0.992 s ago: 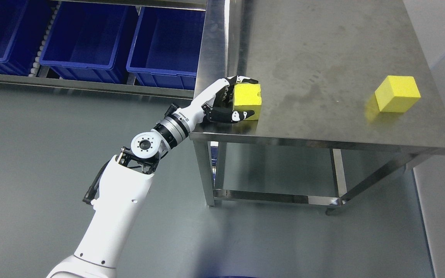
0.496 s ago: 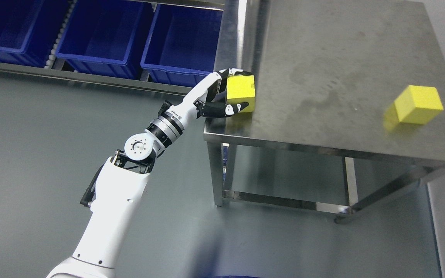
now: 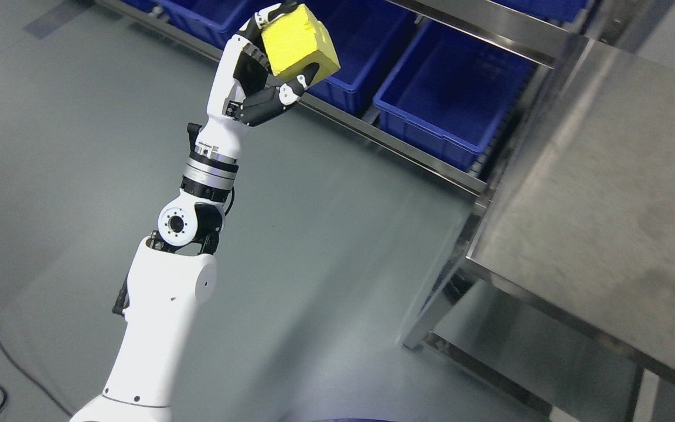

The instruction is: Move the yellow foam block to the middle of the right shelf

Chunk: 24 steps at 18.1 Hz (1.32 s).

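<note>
Yellow foam block | gripped by left hand | no legible writing

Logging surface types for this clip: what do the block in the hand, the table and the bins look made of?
Yellow block: likely foam, matte, porous-looking. Table: brushed steel by its dull grey sheen and smudges. Blue bins: apparently moulded plastic, smooth, slightly glossy.

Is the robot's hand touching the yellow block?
Touching. In the head view, the left hand is wrapped around the yellow block, one finger pressed under it and others over its top, holding it up in the air.
</note>
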### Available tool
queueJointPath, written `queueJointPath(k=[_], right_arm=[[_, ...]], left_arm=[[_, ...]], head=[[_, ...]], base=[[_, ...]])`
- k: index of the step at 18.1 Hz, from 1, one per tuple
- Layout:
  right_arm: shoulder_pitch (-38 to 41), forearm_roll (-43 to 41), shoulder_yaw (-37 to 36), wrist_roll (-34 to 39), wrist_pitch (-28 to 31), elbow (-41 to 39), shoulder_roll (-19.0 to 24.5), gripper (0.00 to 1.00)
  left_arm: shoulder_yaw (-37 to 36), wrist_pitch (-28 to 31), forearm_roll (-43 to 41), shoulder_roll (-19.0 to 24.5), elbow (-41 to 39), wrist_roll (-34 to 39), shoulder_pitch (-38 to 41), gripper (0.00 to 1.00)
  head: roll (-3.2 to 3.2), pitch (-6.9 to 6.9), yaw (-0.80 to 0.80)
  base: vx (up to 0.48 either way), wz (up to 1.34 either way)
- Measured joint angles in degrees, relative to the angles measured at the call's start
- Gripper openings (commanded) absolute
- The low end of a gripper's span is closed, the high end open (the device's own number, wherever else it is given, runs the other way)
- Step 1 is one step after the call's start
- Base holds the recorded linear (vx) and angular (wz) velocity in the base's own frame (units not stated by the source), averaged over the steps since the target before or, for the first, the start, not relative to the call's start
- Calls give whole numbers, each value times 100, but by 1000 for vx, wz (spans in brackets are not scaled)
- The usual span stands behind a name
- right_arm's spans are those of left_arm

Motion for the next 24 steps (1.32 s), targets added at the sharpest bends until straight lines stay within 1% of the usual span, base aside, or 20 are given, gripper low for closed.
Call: queueJointPath(k=[12,18,24], right_arm=[[0,0,0,0,0,0,0,100],[0,0,0,0,0,0,0,100],[0,0,0,0,0,0,0,100]], left_arm=[[336,-74,191,-4,-479,51,417,25],[400,-24,199,-5,-575,42,477,25],[437,6,200,-6,-631,24,494,25]], head=[[0,0,0],[0,0,0],[0,0,0]], base=[[147,815],[202,322],[294,16]])
